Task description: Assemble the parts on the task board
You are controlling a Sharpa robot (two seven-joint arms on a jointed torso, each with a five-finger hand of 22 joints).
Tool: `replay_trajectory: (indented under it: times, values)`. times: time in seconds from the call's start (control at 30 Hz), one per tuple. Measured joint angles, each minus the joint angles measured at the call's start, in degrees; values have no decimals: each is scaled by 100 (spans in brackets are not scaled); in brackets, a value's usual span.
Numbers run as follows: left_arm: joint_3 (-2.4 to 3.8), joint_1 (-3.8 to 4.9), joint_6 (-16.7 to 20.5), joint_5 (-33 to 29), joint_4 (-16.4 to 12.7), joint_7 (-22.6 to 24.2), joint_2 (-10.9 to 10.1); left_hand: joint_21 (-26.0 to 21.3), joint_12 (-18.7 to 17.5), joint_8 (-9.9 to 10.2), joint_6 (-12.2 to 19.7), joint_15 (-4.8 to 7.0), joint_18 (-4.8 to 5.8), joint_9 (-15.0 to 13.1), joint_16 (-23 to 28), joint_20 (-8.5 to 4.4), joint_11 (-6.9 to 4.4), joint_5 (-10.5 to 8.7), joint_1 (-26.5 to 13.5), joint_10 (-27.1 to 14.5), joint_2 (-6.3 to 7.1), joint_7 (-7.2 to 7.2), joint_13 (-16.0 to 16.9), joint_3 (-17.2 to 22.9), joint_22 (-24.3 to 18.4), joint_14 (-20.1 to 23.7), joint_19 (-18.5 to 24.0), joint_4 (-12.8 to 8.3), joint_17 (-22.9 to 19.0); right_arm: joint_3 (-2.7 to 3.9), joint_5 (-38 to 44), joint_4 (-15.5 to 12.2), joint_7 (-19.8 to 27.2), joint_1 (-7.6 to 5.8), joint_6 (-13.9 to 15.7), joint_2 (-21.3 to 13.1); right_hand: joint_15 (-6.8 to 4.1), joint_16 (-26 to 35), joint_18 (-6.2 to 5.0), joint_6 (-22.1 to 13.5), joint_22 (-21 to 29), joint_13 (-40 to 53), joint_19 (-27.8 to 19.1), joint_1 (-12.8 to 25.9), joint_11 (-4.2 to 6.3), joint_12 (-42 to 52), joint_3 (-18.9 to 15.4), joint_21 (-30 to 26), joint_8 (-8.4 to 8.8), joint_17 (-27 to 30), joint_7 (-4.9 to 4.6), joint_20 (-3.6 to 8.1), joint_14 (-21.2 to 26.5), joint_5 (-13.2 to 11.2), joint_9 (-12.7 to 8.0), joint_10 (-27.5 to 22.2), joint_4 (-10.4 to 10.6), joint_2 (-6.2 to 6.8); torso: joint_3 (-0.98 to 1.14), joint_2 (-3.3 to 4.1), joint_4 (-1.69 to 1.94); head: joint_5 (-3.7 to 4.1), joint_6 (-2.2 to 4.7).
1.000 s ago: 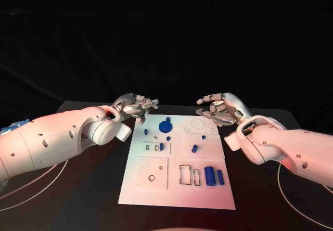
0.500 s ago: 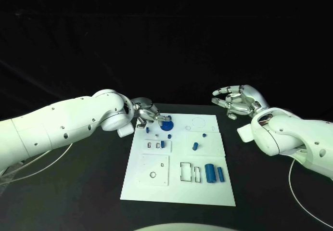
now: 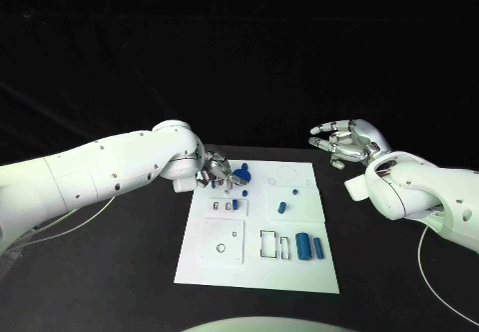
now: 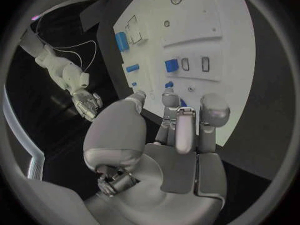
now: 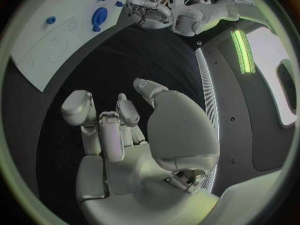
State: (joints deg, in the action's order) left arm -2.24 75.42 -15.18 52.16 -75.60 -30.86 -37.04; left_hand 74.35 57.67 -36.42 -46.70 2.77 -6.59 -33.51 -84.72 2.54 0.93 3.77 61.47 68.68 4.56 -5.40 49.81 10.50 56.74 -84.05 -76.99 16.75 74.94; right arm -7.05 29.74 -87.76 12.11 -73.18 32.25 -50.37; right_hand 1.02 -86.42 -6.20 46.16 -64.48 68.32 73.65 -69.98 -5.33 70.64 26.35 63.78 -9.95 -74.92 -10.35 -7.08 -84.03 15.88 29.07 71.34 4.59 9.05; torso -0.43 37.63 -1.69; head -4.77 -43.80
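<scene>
The white task board lies mid-table with blue parts on it: a large round part at the far left, a small piece in the middle, and two cylinders near the front right. My left hand hangs over the board's far left corner, fingers pointing down beside the round part, with nothing in it. In the left wrist view its fingers reach over the board and its blue pieces. My right hand hovers off the board's far right, fingers spread and empty.
The board sits on a black table. Thin white cables trail across the table on the left, and another runs on the right. The right wrist view shows the board's corner and my left hand beyond my right hand.
My left hand has come forward from the board's far left edge and now sits over the corner by the round part. My right hand has drawn back to the right, away from the board.
</scene>
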Motion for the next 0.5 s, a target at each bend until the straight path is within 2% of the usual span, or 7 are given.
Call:
replay_trajectory:
  times: [0.1,0.13,0.17,0.5]
  values:
    - [-13,5,-126,25,19,-114,35,140,0,0,0,0,-1,-24,-38,-6,0,0,-4,0,-42,0,-22,-19,276,0,-145,19,0,0,-1,14,-10,0,-5,5,0,0,0,0,0,-1,0,0,0,0,0,0,-22,0,0,0,0,0,0,0,0,0,-1,2,4,-5,-15]
    - [-17,7,-161,33,24,-146,43,167,0,0,0,0,82,-29,-71,-8,0,0,-4,0,-42,0,-23,-35,332,0,-172,12,0,0,-1,18,-13,1,-6,7,0,0,0,0,0,-1,0,0,0,0,0,0,-22,0,0,0,0,0,0,0,0,0,0,3,5,-7,-20]
    - [-21,8,-197,39,29,-175,52,179,0,0,0,0,89,-34,-82,-6,0,0,-4,0,-42,0,-23,-39,364,0,-185,8,0,0,-1,21,-16,1,-7,9,0,0,0,0,0,-1,0,0,0,0,0,0,-22,0,0,0,0,0,0,0,0,0,0,3,5,-9,-22]
    - [-90,12,-471,74,142,-420,209,206,0,0,0,0,88,-52,-96,-7,0,0,-3,0,-88,0,-23,-70,431,0,-226,8,-1,-2,1,60,-46,7,-12,19,0,24,0,0,9,-10,0,0,0,0,0,0,-22,1,0,0,0,31,-1,0,0,0,-4,7,-1,-30,-49]
